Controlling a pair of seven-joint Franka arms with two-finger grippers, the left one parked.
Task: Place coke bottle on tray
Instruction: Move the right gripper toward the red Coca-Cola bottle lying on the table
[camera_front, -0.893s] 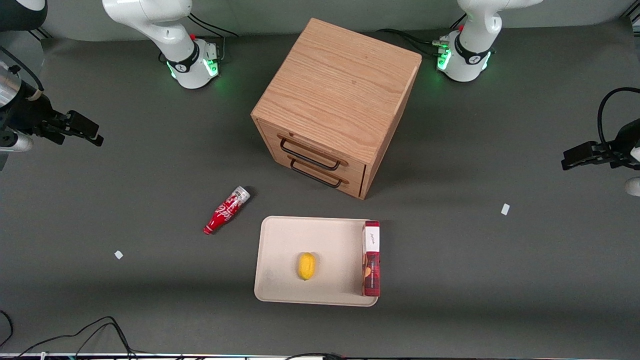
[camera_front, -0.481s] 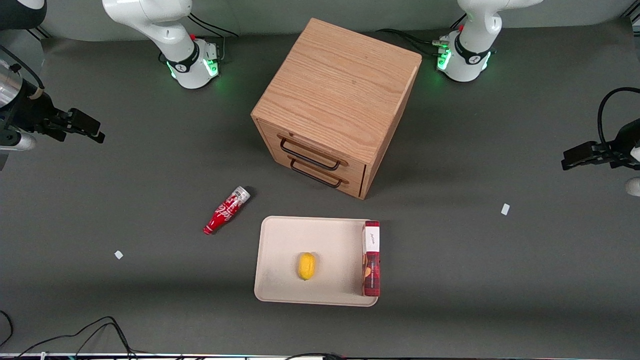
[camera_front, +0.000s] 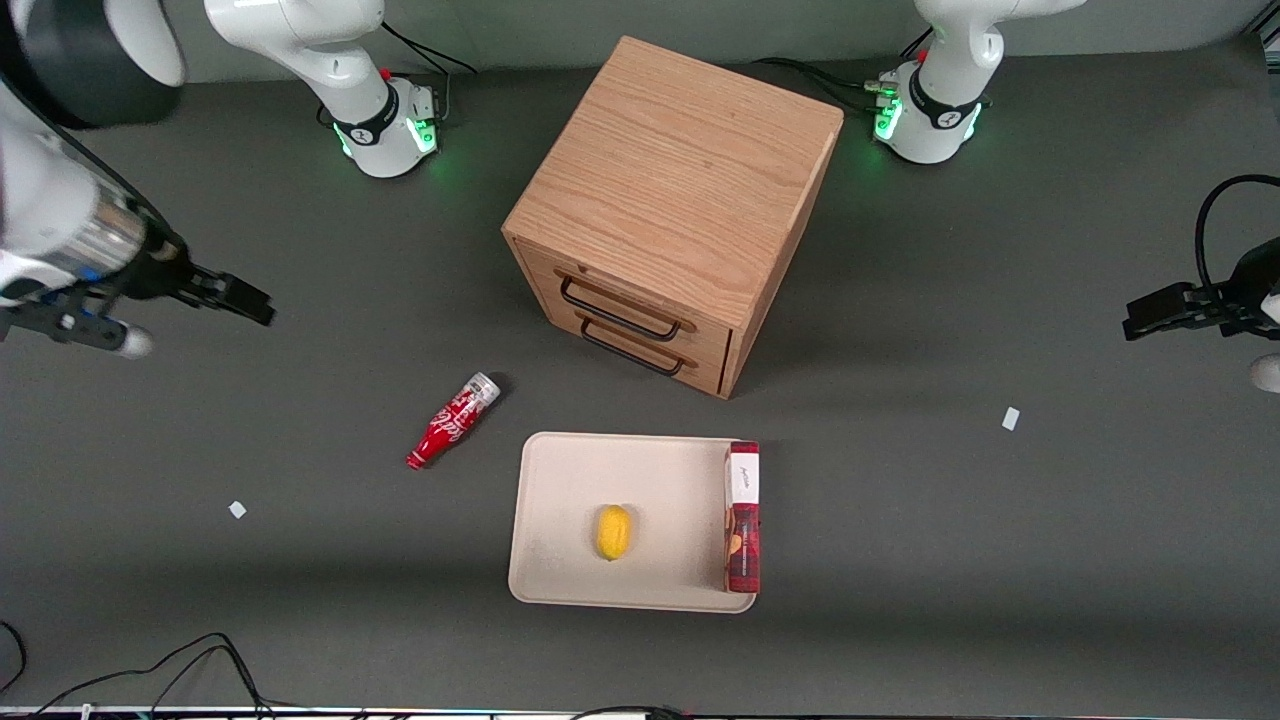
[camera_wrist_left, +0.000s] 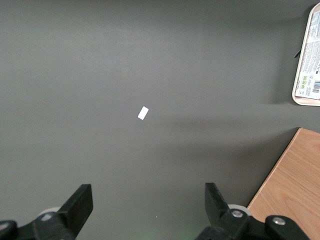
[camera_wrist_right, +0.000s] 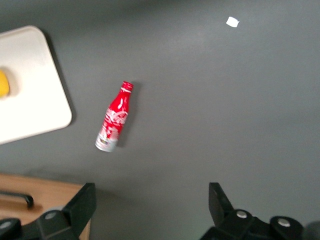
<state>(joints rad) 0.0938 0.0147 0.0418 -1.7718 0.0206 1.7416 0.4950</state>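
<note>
The coke bottle (camera_front: 452, 420) (camera_wrist_right: 114, 118) lies on its side on the dark table, beside the tray (camera_front: 570, 480) (camera_wrist_right: 30, 90) and apart from it, its red cap nearer the front camera and its silver end toward the cabinet. My gripper (camera_front: 250, 305) (camera_wrist_right: 150, 202) hangs above the table toward the working arm's end, well away from the bottle. Its fingers (camera_wrist_right: 82, 202) stand wide apart, open, with nothing between them.
A yellow lemon (camera_front: 613, 532) and a long red-and-white box (camera_front: 742, 515) rest on the tray. A wooden drawer cabinet (camera_front: 670, 200) stands farther from the camera than the tray. Small white scraps (camera_front: 237, 509) (camera_front: 1011, 418) lie on the table.
My gripper has swung in from the table's edge toward the coke bottle and slightly nearer the front camera. The bottle, tray and cabinet have not moved.
</note>
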